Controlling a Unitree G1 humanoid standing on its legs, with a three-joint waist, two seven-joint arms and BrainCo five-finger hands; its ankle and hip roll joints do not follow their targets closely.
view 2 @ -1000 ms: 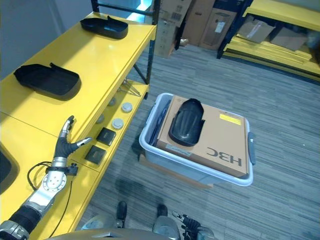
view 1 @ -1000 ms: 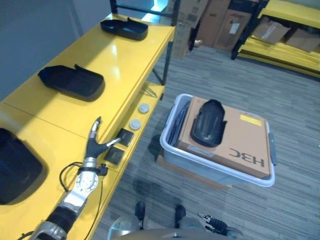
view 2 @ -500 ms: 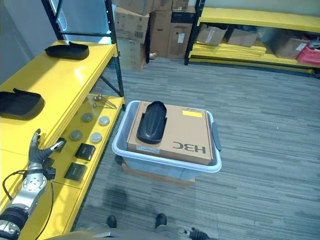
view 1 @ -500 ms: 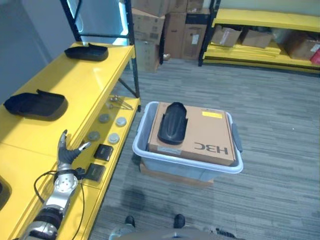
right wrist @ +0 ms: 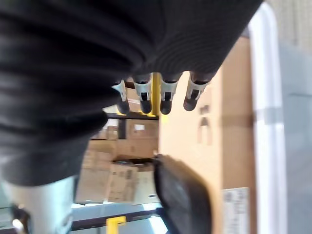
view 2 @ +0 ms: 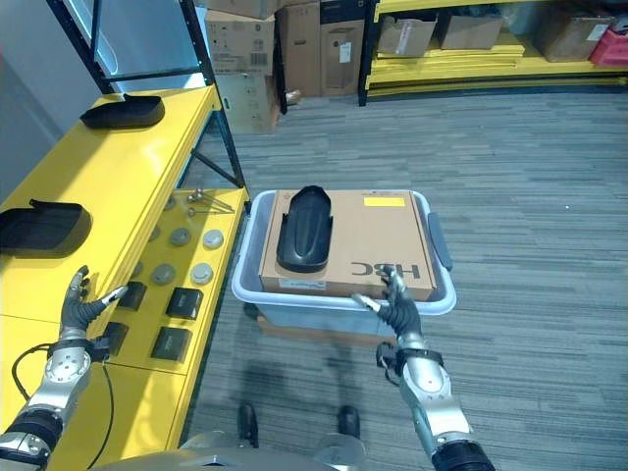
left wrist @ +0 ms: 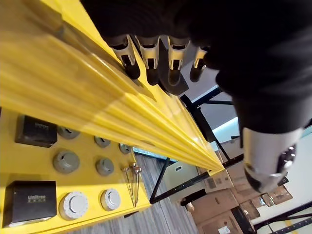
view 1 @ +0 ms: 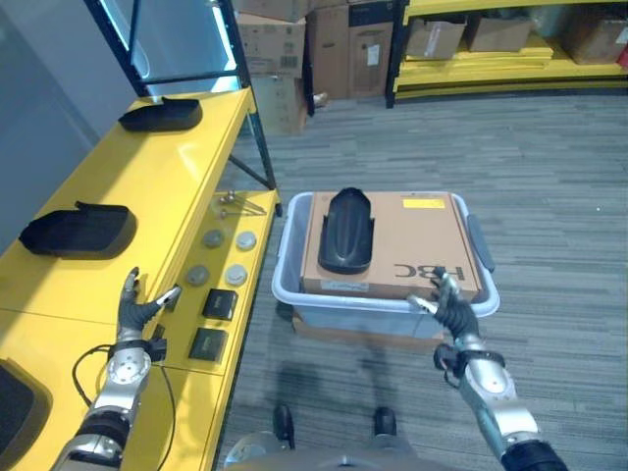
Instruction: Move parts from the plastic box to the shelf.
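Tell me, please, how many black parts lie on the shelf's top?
2 fully visible: one at the far end, one nearer. A third dark shape shows at the frame's lower-left edge; others may be hidden.

Yellow shelf [view 1: 186, 162]: smooth painted metal, glossy (pale glare near its far end). Plastic box [view 1: 294, 289]: translucent pale plastic. Cardboard carton [view 1: 412, 245]: matt brown paper board. Black part [view 1: 345, 231]: moulded plastic, slight sheen. Floor [view 1: 549, 177]: grey ribbed carpet, matt.
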